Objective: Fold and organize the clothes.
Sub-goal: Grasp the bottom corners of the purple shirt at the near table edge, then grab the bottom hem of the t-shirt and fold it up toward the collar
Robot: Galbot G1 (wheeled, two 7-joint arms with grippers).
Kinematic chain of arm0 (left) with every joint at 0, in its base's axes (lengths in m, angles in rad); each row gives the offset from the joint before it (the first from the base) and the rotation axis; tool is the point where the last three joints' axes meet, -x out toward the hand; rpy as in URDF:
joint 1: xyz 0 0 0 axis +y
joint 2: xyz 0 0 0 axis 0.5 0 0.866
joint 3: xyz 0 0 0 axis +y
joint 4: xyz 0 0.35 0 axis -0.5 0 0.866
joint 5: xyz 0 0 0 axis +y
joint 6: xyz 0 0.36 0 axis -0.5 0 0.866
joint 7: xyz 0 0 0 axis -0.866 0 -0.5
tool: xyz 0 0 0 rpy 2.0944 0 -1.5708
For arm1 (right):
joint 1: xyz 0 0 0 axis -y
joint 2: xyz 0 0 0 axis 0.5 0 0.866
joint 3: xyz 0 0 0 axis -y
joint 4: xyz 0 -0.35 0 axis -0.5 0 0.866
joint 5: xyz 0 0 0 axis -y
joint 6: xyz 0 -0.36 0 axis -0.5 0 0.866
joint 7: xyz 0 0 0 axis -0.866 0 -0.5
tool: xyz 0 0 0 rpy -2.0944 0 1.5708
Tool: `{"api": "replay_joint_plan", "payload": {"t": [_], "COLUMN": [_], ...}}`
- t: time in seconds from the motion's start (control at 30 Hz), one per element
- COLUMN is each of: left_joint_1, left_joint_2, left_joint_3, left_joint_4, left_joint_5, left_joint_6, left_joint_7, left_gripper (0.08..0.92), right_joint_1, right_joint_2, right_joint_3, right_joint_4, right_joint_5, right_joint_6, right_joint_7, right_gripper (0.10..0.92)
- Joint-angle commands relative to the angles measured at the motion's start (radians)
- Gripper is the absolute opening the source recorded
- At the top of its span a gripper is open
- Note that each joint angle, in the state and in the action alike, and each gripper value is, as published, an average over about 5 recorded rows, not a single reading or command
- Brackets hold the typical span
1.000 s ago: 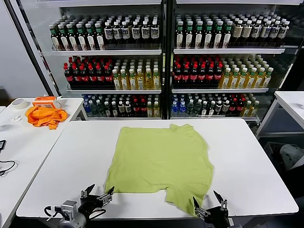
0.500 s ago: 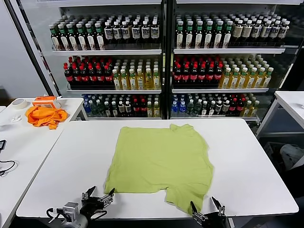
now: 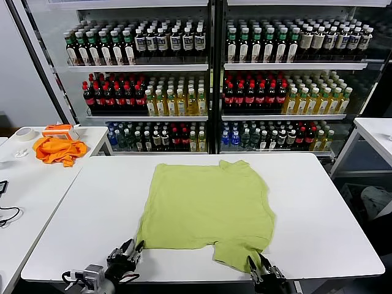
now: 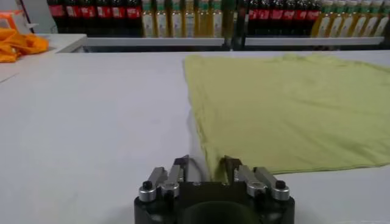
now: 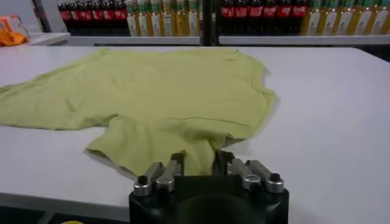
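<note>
The lime-green T-shirt point(image 3: 205, 205) lies spread on the white table point(image 3: 92, 202), plain side up, with no print showing. My left gripper point(image 3: 128, 250) is at the table's near edge by the shirt's near left corner. In the left wrist view point(image 4: 205, 165) its fingers are apart, with that corner point(image 4: 213, 164) between them. My right gripper point(image 3: 260, 264) is at the shirt's near right flap. In the right wrist view point(image 5: 199, 159) its fingers are apart, with the green cloth point(image 5: 158, 97) between them.
An orange cloth point(image 3: 58, 149) and a tape roll point(image 3: 24, 133) lie on a side table point(image 3: 24, 190) at the left. Bottle-filled glass-door shelves point(image 3: 208, 79) stand behind. Another white table point(image 3: 376, 131) is at the right.
Both grippers have moved down a little at the shirt's near edge, and their fingers have narrowed from wide open. The shirt has not moved.
</note>
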Motion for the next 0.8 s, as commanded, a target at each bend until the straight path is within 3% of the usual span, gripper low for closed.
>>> {"api": "replay_joint_plan", "payload": {"t": [0.03,0.13,0.3,0.5,0.8], "left_joint_1": [-0.005,-0.025,-0.033,0.045,0.175], "left_joint_2": [-0.006,-0.008,0.007,0.049,0.106], "left_joint_3": [0.016,0.029,0.01,-0.062,-0.144], "left_joint_4": [0.02,0.039,0.014,-0.136,-0.238], "left_joint_5": [0.009,-0.016,-0.092,-0.175,-0.22], "left_joint_6": [-0.026,-0.041,-0.048,0.004,0.013], "left_joint_7": [0.017,0.024,0.015,0.0,0.002], "left_gripper": [0.256,0.17,0.087,0.085,0.085], "right_joint_1": [0.008,0.015,-0.004,-0.129,-0.289], "right_joint_2": [-0.002,-0.007,-0.034,-0.097,-0.119], "right_joint_3": [-0.008,-0.012,0.018,0.153,0.249], "right_joint_4": [-0.007,-0.004,0.045,0.167,0.239], "right_joint_5": [0.05,0.042,0.047,0.11,0.118], "right_joint_6": [0.019,0.029,0.05,0.062,0.058], "right_joint_7": [-0.009,-0.01,-0.029,-0.099,-0.133], "right_gripper": [0.171,0.113,0.105,0.105,0.105]}}
